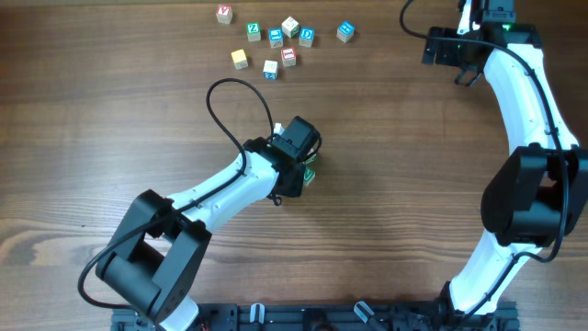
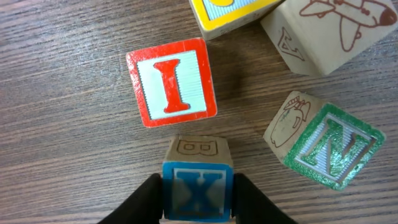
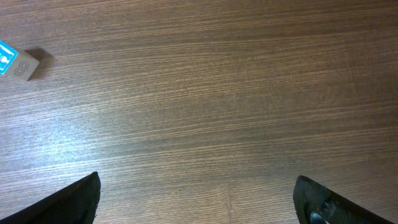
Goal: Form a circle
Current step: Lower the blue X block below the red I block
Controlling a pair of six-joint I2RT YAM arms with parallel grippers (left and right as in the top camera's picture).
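In the left wrist view my left gripper (image 2: 198, 199) is shut on the blue X cube (image 2: 198, 190), one black finger against each side, with the cube low on the table. Just beyond it lies the red I cube (image 2: 172, 82). The green N cube (image 2: 326, 146) sits tilted to the right. A yellow cube (image 2: 230, 14) and a pale cube with a plane drawing (image 2: 329, 31) close the circle at the top edge. From overhead the left gripper (image 1: 299, 152) hides most of these cubes. My right gripper (image 3: 196, 199) stands open above bare wood, at the far right (image 1: 459, 46).
A loose scatter of several letter cubes (image 1: 276, 41) lies at the far side of the table, with a blue one (image 1: 344, 32) off to its right. That blue cube (image 3: 15, 62) also shows at the right wrist view's left edge. A black cable (image 1: 225, 101) loops by the left arm.
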